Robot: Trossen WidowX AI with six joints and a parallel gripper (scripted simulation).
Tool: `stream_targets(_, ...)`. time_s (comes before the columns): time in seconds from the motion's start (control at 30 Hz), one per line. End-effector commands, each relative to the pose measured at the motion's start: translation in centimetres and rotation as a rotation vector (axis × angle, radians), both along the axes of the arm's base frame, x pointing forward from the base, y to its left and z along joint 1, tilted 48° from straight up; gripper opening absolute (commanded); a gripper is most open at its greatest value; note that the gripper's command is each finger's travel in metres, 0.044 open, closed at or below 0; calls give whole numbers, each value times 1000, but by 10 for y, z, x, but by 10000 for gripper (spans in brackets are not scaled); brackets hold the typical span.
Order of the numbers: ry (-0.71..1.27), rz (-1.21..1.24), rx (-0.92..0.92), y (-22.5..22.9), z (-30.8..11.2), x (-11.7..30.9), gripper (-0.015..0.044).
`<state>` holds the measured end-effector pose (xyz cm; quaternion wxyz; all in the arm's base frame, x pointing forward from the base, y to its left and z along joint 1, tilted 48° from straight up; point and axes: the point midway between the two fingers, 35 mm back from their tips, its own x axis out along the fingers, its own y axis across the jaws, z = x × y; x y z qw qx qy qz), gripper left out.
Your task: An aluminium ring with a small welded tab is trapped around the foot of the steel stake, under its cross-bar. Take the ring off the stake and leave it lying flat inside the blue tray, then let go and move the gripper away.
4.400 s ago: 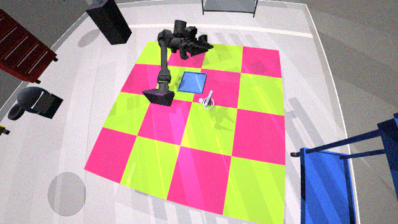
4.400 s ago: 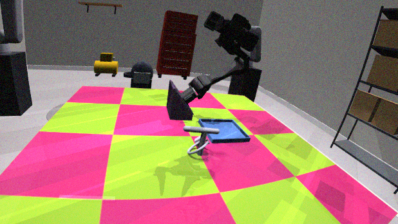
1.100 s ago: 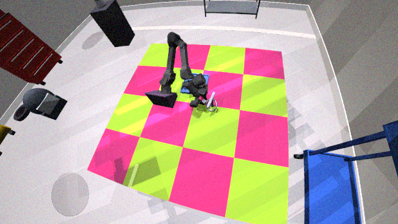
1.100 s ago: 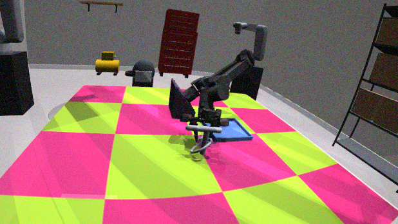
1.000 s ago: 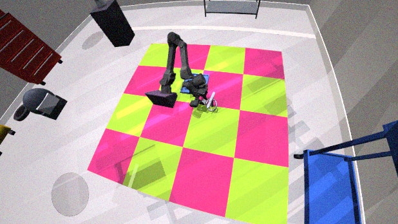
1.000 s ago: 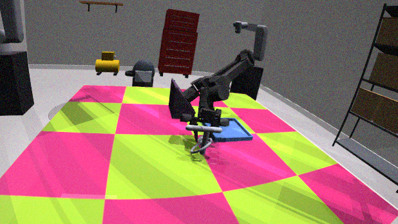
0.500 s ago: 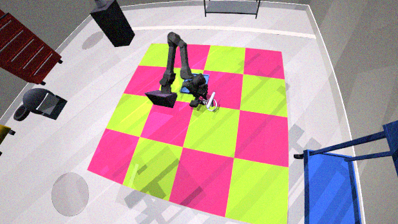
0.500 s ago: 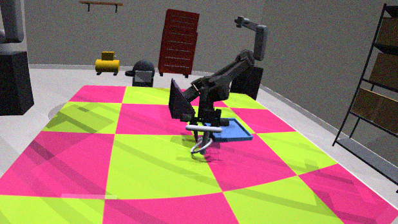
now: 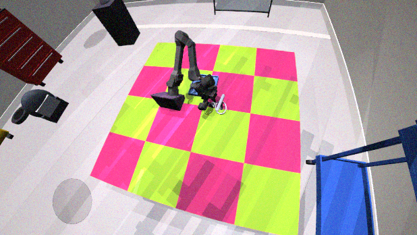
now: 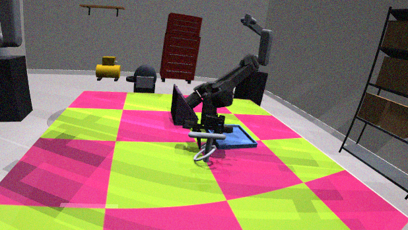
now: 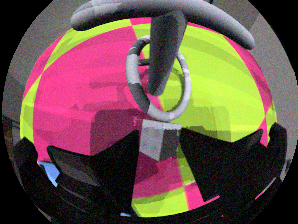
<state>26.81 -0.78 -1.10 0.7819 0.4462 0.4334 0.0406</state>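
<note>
The aluminium ring (image 9: 220, 113) (image 10: 199, 158) (image 11: 136, 84) still circles the steel stake (image 9: 220, 100) (image 10: 208, 149) (image 11: 164, 55), below its cross-bar (image 10: 207, 135) (image 11: 125, 11). The ring is tilted, its tab side raised off the floor. Its small grey tab (image 11: 159, 140) sits between my fingers. My gripper (image 9: 209, 105) (image 10: 205, 129) (image 11: 158, 133) is low beside the stake and shut on the tab. The blue tray (image 9: 215, 78) (image 10: 242, 140) lies flat just behind the stake, partly hidden by the arm; a corner of it shows in the wrist view (image 11: 47, 172).
The arm's dark wedge-shaped base (image 9: 169, 100) (image 10: 181, 110) stands left of the tray. The chequered pink and green mat (image 9: 223, 145) covers the floor. A red cabinet (image 10: 181, 46), a yellow compressor (image 10: 107, 70) and shelving (image 10: 386, 82) stand far off at the edges.
</note>
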Motion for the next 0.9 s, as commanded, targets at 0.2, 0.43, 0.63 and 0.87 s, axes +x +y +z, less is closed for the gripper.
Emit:
stream_targets(0.2, 0, 0, 0, 0, 0, 0, 107)
stream_targets(0.43, 0, 0, 0, 0, 0, 0, 60)
stream_targets(0.63, 0, 0, 0, 0, 0, 0, 20)
stream_targets(0.87, 2, -1, -1, -5, 3, -1, 0)
